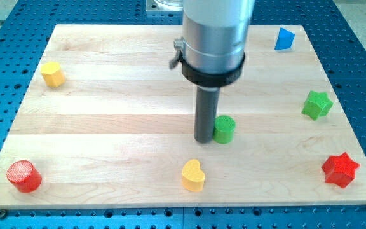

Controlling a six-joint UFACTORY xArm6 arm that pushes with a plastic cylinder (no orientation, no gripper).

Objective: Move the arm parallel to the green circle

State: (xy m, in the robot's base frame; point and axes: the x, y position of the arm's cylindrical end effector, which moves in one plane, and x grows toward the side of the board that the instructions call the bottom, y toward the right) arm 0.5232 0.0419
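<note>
Standing upright, the green circle point(224, 129) (a short cylinder) touches my tip point(203, 140) on its left; no jaws

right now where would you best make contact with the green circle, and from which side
No hand here, so I push rather than grip. My tip stands just to the view's left of the green circle, about touching it. Its upright round wall on that side is the natural contact; aim through the centre, or the curve may slip off.

Pale smooth wooden board point(107, 95)
</note>
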